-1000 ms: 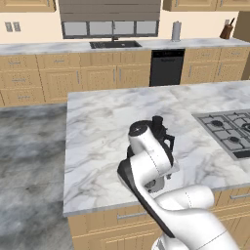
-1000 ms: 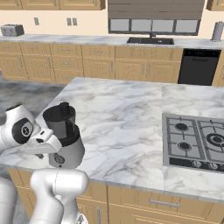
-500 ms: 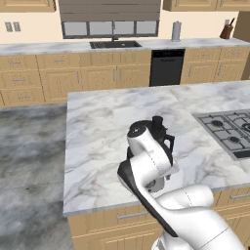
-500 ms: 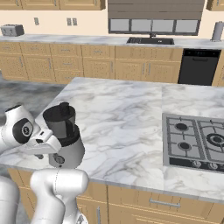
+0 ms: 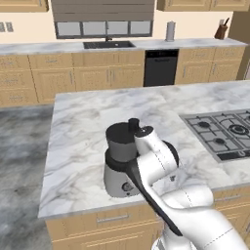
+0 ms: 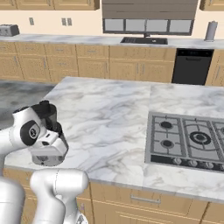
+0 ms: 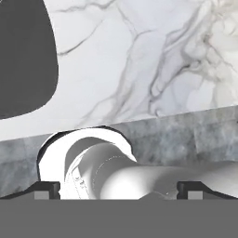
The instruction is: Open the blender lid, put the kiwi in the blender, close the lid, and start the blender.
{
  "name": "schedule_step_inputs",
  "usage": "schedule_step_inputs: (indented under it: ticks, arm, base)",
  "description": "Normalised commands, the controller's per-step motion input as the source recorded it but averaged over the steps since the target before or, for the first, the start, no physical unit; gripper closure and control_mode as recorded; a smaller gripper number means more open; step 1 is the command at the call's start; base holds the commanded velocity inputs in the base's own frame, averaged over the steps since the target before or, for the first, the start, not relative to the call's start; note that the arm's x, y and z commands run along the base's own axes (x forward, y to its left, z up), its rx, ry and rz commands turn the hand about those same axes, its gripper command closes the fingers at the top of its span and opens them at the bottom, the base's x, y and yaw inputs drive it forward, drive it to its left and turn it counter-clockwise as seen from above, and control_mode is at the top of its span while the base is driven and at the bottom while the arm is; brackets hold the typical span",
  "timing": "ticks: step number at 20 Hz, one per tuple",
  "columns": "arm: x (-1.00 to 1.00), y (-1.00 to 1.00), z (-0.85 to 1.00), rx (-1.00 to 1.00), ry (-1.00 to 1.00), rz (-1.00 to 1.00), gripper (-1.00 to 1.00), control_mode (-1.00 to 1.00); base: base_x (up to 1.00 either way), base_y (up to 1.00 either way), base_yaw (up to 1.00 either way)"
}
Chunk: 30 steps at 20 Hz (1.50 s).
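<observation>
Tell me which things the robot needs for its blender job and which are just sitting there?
For the job:
- blender near the island's front edge
- lid, on the jar
- fingers, spread wide, holding nothing

Just there:
- stove on the island
- sink on the back counter
- toaster
- knife block

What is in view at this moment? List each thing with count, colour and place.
blender: one, dark grey jar on silver-grey base, near front edge of the island.
blender lid: one, dark grey-black, on the jar.
island counter: one, white-grey marble.
cooktop: one, dark grey, set in the island.
sink: one, dark, back counter.
dishwasher: one, black, back cabinets.
toaster: one, silver, back counter.
knife block: one, brown, back counter.
pincer: one, dark tips, open, holding nothing.
</observation>
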Motion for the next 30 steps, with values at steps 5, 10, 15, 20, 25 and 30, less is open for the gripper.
schedule_step_inputs:
  ticks: [5,10,15,20,25,30]
  arm:
    - [0.0,0.0,0.0,0.0,0.0,0.0,-1.0,1.0]
    - [0.0,0.0,0.0,0.0,0.0,0.0,-1.0,1.0]
    - [-0.07,0.83,-0.32,-0.15,0.0,0.0,-1.0,-1.0]
    - [-0.32,1.0,-0.44,-0.1,-0.06,-0.08,-1.0,-1.0]
    - [-0.26,1.0,-0.15,0.0,-0.33,-0.26,-1.0,-1.0]
    - [-0.01,0.9,0.0,0.0,-0.39,-0.42,-1.0,-1.0]
  base:
    - [0.03,-0.74,0.0]
    - [0.0,-0.28,0.0]
    - [0.0,0.0,0.0]
    - [0.0,0.0,0.0]
    - [0.0,0.0,0.0]
    - [0.0,0.0,0.0]
